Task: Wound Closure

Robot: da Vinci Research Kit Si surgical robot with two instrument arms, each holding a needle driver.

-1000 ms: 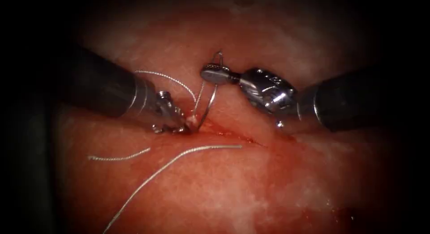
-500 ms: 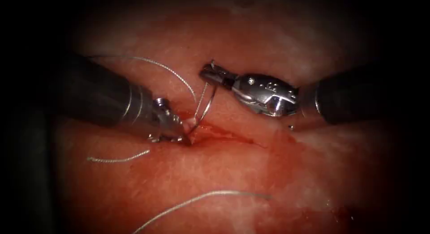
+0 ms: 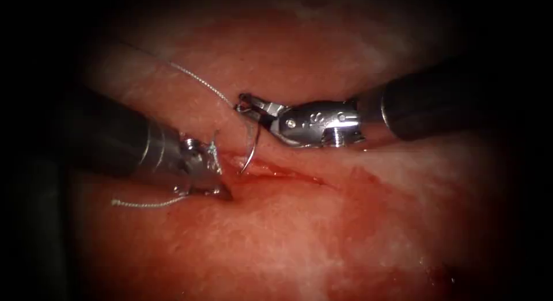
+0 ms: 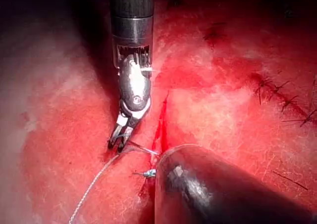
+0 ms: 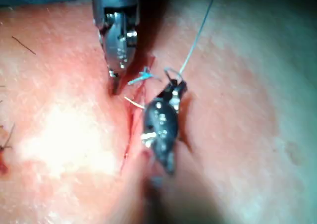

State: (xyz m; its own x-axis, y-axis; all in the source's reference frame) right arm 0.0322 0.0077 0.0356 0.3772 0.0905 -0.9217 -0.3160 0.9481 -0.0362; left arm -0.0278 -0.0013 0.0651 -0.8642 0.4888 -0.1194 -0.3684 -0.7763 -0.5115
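Reddish tissue point(image 3: 322, 243) across whole field, cut point(image 3: 276, 173) running left-right through centre w/ red fluid point(image 3: 299, 177) pooled along it.

R tool point(image 3: 249, 107) in from right, above the cut; jaws clamped on needle point(image 3: 252, 145) near its blunt end. Needle's curve hangs down from jaws toward the cut, point at or just above wound line near left end; in the tissue or not — can't tell. Long axis roughly vertical in endoscope view, so crosswise to the cut. Needle compared w/ earlier frames: was higher & further right, now shifted left and lower w/ R tool.

L tool point(image 3: 222, 189) low on tissue at left end of cut, tip pressed against wound edge, just beside and left of needle point. Jaws look closed on tissue edge, not certain. Nearer of the two to needle's point; R tool owns the other end.

Thread point(image 3: 196, 79) runs up-left from R jaws over far tissue. Loose thread loop seen earlier below the cut now gone from field. Short cut end of thread point(image 3: 141, 204) lies left, below L tool shaft.

In the way: L tool tip crowds needle point; thread close to R jaws. Older stitches point(image 4: 277, 92) in L wrist view, well apart.
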